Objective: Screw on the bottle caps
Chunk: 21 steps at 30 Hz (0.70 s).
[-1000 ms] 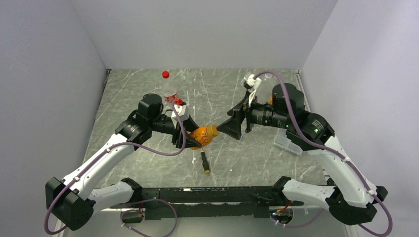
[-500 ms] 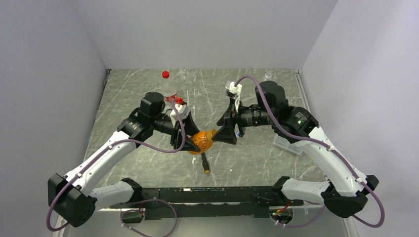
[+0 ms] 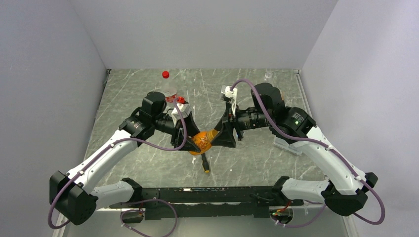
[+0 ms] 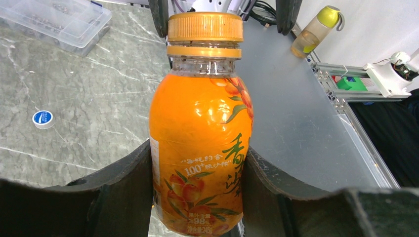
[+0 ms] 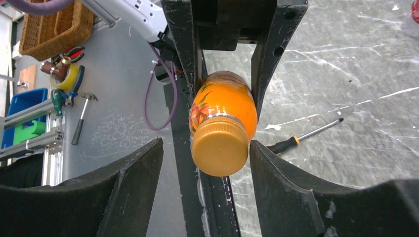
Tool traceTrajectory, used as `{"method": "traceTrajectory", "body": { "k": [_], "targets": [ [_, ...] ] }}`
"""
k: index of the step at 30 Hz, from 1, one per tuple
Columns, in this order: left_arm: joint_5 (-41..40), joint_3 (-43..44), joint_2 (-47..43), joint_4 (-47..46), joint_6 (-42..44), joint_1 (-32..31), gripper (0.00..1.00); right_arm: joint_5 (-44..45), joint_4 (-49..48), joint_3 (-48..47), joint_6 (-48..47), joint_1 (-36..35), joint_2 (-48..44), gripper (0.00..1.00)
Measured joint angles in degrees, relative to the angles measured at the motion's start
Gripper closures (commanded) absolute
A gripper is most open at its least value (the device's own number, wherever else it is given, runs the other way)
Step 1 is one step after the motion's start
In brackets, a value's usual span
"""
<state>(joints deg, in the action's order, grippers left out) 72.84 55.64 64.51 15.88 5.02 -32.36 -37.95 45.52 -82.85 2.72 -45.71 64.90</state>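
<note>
My left gripper (image 3: pixel 191 143) is shut on a squat amber-orange bottle (image 3: pixel 201 141) and holds it on its side above the table. In the left wrist view the fingers (image 4: pixel 123 187) clamp the bottle's labelled body (image 4: pixel 200 148). An orange cap (image 4: pixel 205 27) sits on its neck. My right gripper (image 3: pixel 221 134) is open around that cap (image 5: pixel 220 148). The right finger (image 5: pixel 281 182) lies against the cap's side, and a gap stays on the left. A white cap with a blue centre (image 4: pixel 43 119) lies on the table. A red cap (image 3: pixel 165 74) lies at the back.
A screwdriver (image 3: pixel 205 163) lies under the bottle, also seen in the right wrist view (image 5: pixel 296 140). A clear bottle with a red-white label (image 3: pixel 170 94) stands behind the left arm. A tiny clear bottle (image 3: pixel 268 75) stands far right. A clear plastic box (image 4: pixel 54 19) lies under the right arm.
</note>
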Motion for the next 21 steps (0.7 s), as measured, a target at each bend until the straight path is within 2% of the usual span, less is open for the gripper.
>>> {"method": "traceTrajectory", "body": {
  "k": [10,15,21],
  "targets": [
    [0.7,0.0,0.0,0.1,-0.2,0.0,1.0,2.0,1.0,0.0,-0.4,-0.3,0.6,0.78],
    [-1.2,0.0,-0.2,0.5,-0.2,0.0,1.0,4.0,0.9,0.0,1.7,-0.4,1.3,0.89],
    [-10.7,-0.4,-3.4,1.5,0.3,0.2,1.0,8.2,1.3,-2.6,7.2,0.2,4.8,0.96]
  ]
}}
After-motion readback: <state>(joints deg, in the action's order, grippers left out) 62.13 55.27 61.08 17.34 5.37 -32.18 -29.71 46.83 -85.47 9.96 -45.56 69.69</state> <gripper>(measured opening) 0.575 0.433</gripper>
